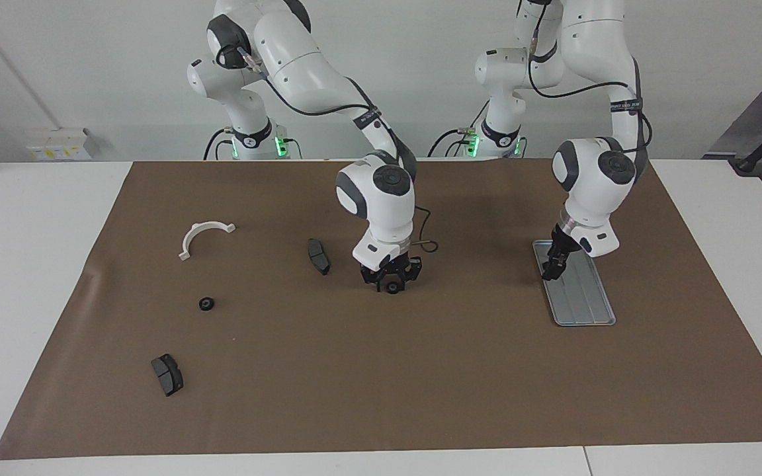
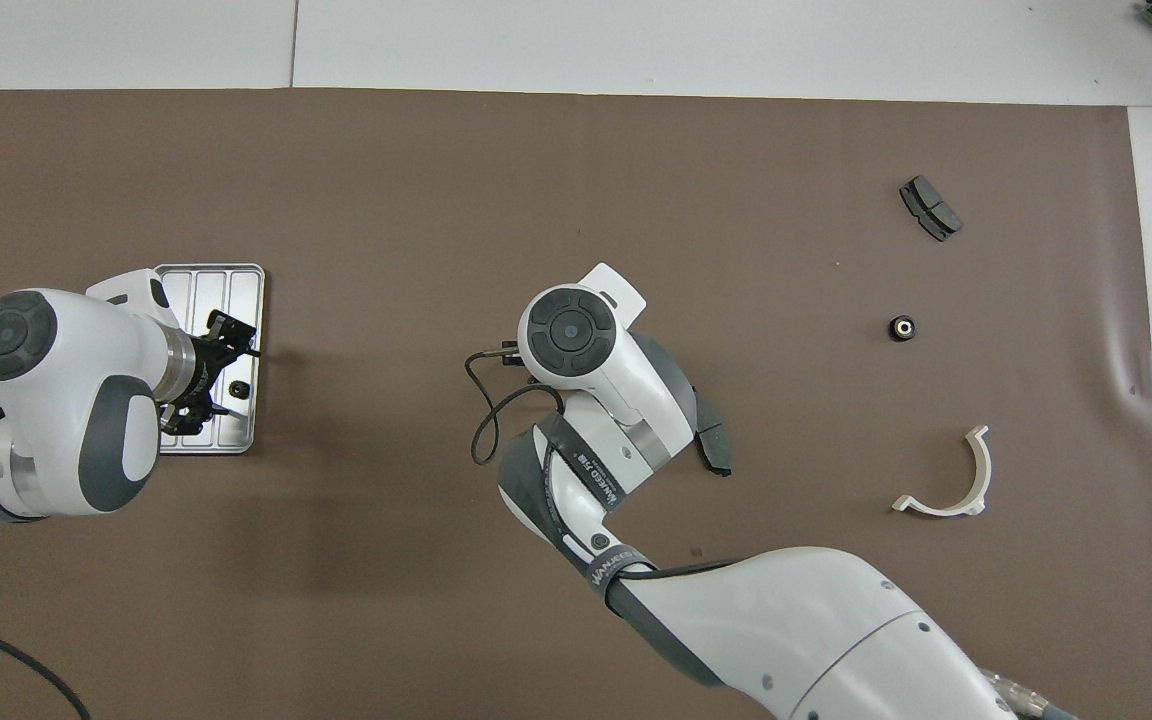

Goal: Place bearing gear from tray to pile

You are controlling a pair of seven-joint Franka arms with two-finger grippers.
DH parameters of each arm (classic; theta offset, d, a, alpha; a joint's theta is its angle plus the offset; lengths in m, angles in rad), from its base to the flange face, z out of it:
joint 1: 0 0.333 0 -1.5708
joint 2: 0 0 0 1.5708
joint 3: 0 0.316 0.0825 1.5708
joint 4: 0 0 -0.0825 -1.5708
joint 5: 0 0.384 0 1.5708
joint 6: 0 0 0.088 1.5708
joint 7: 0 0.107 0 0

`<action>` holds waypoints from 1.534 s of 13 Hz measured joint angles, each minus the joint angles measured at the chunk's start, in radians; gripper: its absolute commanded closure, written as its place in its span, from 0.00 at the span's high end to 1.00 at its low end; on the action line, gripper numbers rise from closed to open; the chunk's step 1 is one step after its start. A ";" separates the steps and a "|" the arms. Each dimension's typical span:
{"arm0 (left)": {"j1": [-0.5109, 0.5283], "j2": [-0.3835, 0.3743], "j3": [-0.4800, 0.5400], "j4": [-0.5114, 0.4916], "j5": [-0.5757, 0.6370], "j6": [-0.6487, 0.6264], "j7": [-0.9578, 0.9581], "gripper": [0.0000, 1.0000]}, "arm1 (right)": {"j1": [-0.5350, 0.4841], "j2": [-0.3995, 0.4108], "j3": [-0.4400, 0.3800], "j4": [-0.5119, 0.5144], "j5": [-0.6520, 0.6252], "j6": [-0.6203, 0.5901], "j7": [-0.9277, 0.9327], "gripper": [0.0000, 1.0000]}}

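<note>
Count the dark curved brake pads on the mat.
2. One brake pad lies mid-mat, beside the right gripper. The other brake pad lies at the right arm's end of the table, farther from the robots than the white bracket. None seems hidden.

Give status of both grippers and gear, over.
Left gripper low over tray, fingers open at gear. Right gripper down on mat, small black part under it. No obstacle seen.

Both arms are glossy white with rounded shells and dark grey joint caps, each ending in a black two-finger gripper: the left gripper point(image 1: 553, 268) and the right gripper point(image 1: 392, 277). Black cables loop along the links under black straps with white lettering. Green lights glow at both bases.
</note>
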 measured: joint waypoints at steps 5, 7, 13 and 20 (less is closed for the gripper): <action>0.000 -0.010 0.000 -0.017 0.000 0.002 -0.041 0.67 | 0.000 0.000 0.000 0.000 0.000 -0.001 0.000 0.57; 0.000 -0.012 0.000 -0.019 0.000 0.002 -0.043 0.63 | 0.000 -0.001 0.000 0.000 0.000 -0.002 0.000 0.48; 0.019 -0.015 0.004 -0.024 0.000 0.016 -0.047 0.56 | 0.003 -0.006 0.004 -0.001 0.000 -0.004 0.000 0.00; 0.042 -0.015 -0.002 -0.025 0.000 0.023 -0.076 0.56 | -0.067 -0.042 -0.004 0.013 0.000 -0.073 -0.033 0.00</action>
